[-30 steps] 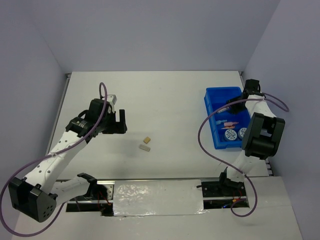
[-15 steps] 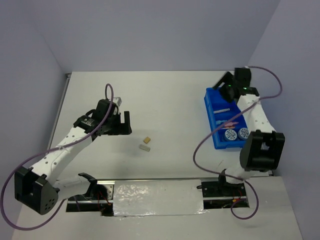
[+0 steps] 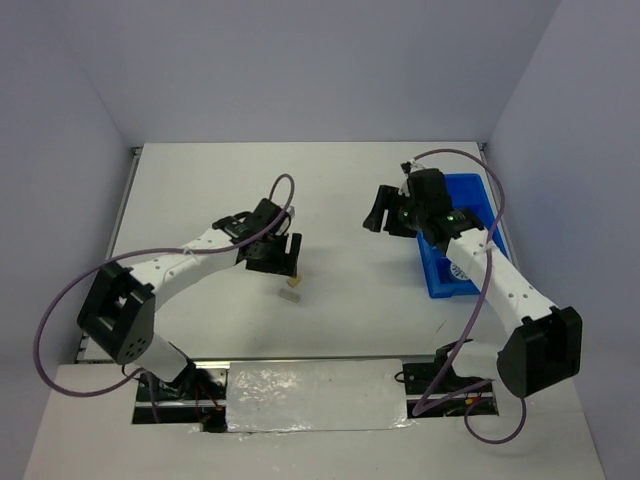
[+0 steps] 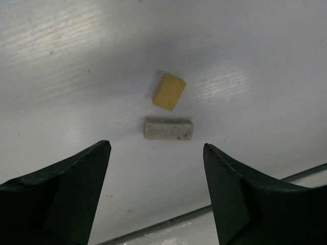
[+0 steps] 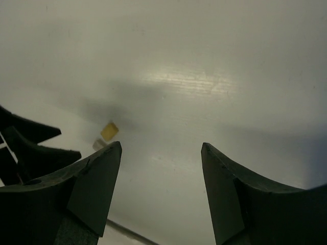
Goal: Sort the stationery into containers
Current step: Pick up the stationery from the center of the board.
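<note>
The left gripper (image 4: 156, 145) is hovering, jaws spread wide and holding nothing, over the table (image 4: 61, 61) where the yellow eraser (image 4: 169, 91) is lying just beside the grey eraser (image 4: 168, 128). The right gripper (image 5: 161, 145) is hanging released and empty, just left of the blue tray (image 3: 436, 278).

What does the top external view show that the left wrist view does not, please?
Only the top view shows the blue tray at the right and the right gripper near it. The left wrist view shows more closely the gap between the yellow eraser and the grey eraser, with the left gripper open above them. Both show the grey eraser lying on the white table.
</note>
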### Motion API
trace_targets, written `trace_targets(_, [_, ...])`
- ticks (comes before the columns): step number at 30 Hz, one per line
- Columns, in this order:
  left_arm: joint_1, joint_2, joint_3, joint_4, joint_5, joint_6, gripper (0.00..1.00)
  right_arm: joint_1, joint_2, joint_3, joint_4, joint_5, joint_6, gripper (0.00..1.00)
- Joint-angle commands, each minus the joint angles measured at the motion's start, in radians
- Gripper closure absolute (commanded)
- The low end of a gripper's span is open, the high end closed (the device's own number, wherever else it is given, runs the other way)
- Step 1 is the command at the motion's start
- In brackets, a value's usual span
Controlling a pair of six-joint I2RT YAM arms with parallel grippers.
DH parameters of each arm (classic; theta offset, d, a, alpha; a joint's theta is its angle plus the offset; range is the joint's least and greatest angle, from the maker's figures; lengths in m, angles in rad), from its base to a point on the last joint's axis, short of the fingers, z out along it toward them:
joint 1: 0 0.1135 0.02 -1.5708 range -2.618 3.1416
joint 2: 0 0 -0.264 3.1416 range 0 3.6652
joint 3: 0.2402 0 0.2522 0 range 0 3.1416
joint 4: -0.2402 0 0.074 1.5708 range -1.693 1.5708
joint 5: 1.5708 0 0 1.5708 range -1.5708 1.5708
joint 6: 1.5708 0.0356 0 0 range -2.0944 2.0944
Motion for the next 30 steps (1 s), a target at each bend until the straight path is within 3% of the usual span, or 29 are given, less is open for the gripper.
trace_targets(1, [-0.021,0.097,0.088,0.057,-0.023,0.089,0.16,0.010,-0.108,-0.010,-0.058,-0.024,-0.025,0.29])
trace_targets(5, [-0.034,0.217,0.149,0.043,-0.040,0.121,0.30,0.009,-0.180,-0.036,-0.082,-0.028,-0.035,0.29])
trace_targets(18, [-0.089,0.355,0.121,0.098,-0.026,0.123,0.42,0.010,-0.286,-0.068,-0.168,0.016,-0.070,0.28])
trace_targets(22, [-0.097,0.376,0.110,0.114,-0.029,0.118,0.65,0.009,-0.286,-0.074,-0.165,0.007,-0.061,0.28])
trace_targets(23, [-0.095,0.378,0.107,0.123,-0.028,0.118,0.80,0.010,-0.283,-0.071,-0.165,-0.002,-0.056,0.28])
trace_targets(25, [-0.097,0.358,0.113,0.124,-0.029,0.121,0.92,0.007,-0.276,-0.058,-0.173,-0.008,-0.041,0.27])
trace_targets(27, [-0.098,0.324,0.122,0.137,-0.016,0.127,1.00,0.001,-0.271,-0.033,-0.191,-0.022,0.003,0.26])
trace_targets(30, [-0.109,0.197,0.124,0.217,0.033,0.155,1.00,-0.005,-0.265,-0.025,-0.170,-0.114,0.115,0.25])
